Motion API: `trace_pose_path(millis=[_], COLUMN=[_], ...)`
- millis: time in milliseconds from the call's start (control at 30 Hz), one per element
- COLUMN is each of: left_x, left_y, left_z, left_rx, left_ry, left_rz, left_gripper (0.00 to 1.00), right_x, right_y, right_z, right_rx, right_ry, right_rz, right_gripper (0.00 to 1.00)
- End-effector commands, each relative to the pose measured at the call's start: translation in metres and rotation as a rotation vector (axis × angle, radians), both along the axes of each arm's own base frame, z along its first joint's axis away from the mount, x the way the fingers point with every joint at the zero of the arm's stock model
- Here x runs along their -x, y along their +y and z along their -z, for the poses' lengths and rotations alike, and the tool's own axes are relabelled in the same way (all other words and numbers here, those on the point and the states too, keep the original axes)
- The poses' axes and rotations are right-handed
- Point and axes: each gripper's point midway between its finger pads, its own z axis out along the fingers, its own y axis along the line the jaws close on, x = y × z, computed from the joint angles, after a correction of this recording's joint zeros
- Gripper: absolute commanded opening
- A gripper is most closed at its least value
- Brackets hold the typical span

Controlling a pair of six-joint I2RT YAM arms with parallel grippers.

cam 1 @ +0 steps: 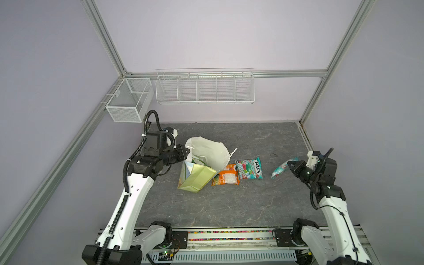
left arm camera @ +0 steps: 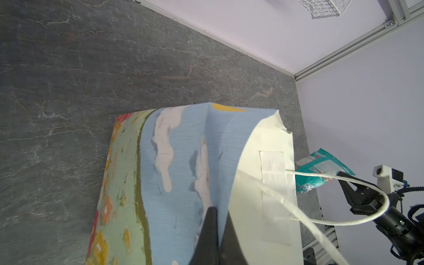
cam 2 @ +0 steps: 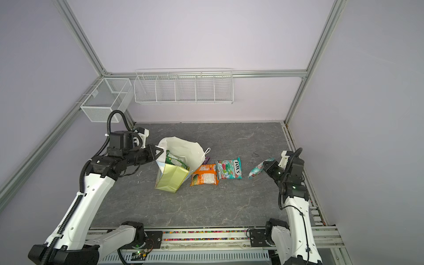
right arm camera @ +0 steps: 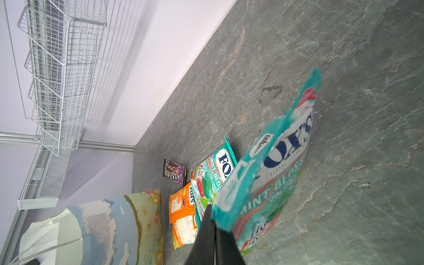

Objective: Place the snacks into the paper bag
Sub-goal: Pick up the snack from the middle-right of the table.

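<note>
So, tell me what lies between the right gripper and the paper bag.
In a top view: bare table, then the flat FOX'S pouch, then the orange pouch beside the paper bag. The right gripper is shut on a second FOX'S pouch.

The cell is enclosed by plain pale lilac walls, braced with aluminium profiles. A white wire rack of five compartments is mounted on the back wall. A white mesh basket is fixed beside it, at the back left corner. The table is surfaced in grey veined stone pattern; a dark smudge is noted near its right edge. A rail and slotted duct are fitted along the front edge. Lighting is even and diffuse.
</note>
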Motion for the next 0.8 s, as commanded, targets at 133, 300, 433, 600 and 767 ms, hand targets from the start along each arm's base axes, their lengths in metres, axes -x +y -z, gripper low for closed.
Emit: trace_pose_path(millis=[133, 300, 433, 600, 767], left_x=[0.001, 0.001, 0.001, 0.001, 0.001], left_y=[-0.006, -0.007, -0.007, -0.009, -0.012], left_z=[-0.036, -0.036, -0.035, -0.035, -0.034], left_rx=[0.053, 0.057, 0.058, 0.067, 0.070], left_ry=[-0.108, -0.108, -0.107, -0.106, -0.103], left_rz=[0.024, 0.025, 0.025, 0.029, 0.035], left_gripper=[0.00, 0.00, 0.00, 0.00, 0.00], right_x=[0.001, 0.005, 0.008, 0.011, 0.013], right_y=[0.008, 0.013, 0.020, 0.029, 0.037], right_z=[-0.037, -0.051, -0.063, -0.078, -0.092], right_rx=[0.030, 0.046, 0.056, 0.070, 0.074], right_ry=[-0.107, -0.134, -0.156, -0.185, -0.213], right_rz=[-0.047, -0.066, -0.090, -0.121, -0.147], right_gripper=[0.07, 0.07, 0.06, 0.06, 0.07])
